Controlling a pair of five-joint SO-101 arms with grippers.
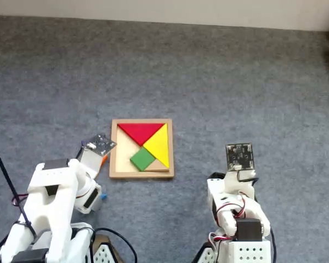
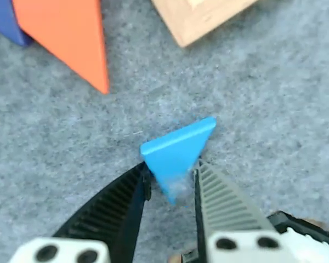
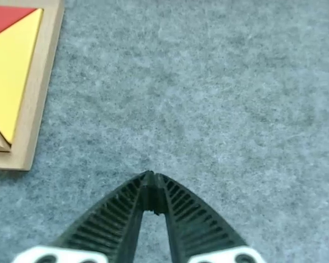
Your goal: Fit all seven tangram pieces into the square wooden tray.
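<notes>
Tray [image 1: 142,175], three coloured pieces [image 1: 140,132] inside, one blue triangle [image 2: 178,150] in left gripper [image 2: 171,169]

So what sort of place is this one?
Probably a tabletop robot training bench: grey felt-like mat, small left arm and right arm side by side, a wooden tangram tray, the left claw shut on a blue triangle.

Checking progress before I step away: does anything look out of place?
Nothing looks damaged, but three pieces are outside the tray: an orange triangle, a dark blue piece, and a light blue triangle between the left gripper's jaws.
</notes>
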